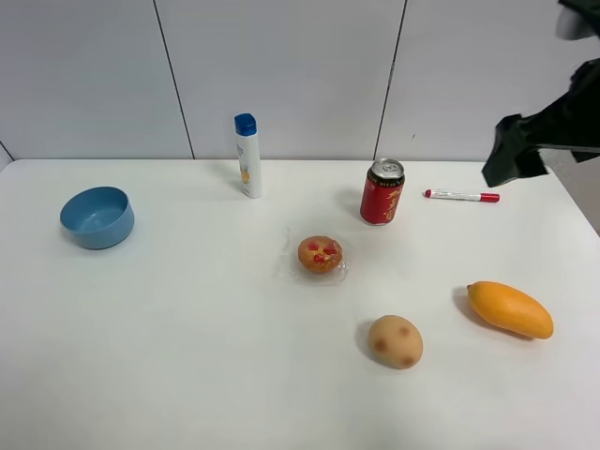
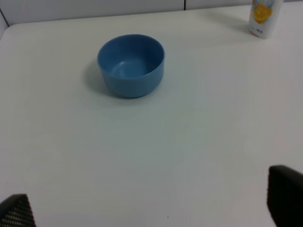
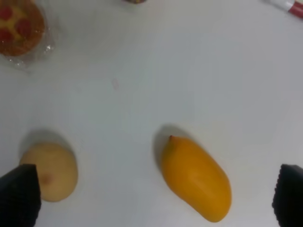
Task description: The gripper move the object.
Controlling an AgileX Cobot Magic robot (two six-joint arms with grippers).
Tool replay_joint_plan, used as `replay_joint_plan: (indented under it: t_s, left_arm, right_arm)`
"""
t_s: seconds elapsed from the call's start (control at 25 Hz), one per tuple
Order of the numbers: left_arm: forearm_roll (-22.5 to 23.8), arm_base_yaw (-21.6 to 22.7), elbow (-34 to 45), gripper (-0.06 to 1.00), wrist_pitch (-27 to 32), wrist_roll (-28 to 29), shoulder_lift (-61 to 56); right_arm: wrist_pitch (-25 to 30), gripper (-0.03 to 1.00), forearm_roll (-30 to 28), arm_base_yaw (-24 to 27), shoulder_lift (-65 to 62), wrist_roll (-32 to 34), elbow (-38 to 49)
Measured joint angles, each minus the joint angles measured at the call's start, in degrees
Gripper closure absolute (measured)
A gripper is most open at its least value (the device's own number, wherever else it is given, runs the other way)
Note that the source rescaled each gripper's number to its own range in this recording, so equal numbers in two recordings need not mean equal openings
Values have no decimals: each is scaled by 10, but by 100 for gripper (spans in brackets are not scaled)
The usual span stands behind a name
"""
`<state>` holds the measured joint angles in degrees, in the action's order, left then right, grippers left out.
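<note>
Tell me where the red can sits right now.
In the exterior high view the red can stands upright right of centre, toward the table's far edge, between the white bottle and the red marker, behind the wrapped pastry.

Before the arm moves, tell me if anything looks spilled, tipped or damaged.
Nothing stands out. The red can and the bottle stand upright, the blue bowl sits open side up, and no spill shows on the table.

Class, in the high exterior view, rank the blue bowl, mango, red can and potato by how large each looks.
1. Mango
2. Blue bowl, close to the mango
3. Red can and potato, too alike to rank
</note>
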<state>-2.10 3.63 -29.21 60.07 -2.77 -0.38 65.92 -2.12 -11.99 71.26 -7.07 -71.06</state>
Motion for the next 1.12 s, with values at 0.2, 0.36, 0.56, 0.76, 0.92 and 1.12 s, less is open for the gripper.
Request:
replay_joint_plan:
  t_s: [0.2,0.36,0.56,0.76,0.92,1.12]
  left_arm:
    - [0,0,0,-6,0,0,0]
    - [0,0,0,-6,0,0,0]
    - [0,0,0,-6,0,0,0]
    - [0,0,0,-6,0,0,0]
    - [0,0,0,-6,0,0,0]
    - [0,0,0,-6,0,0,0]
  right_arm:
    - [25,-3,-1,120,-40,-15,0]
    - [33,-3,-3,174,-83,-25,0]
    - [33,-3,9,178,-162,-22,0]
    - [34,-3,11,179,-247,-8,0]
    - [34,-3,24,179,-307,1,9]
    - [34,-3,41,179,-392,3,102]
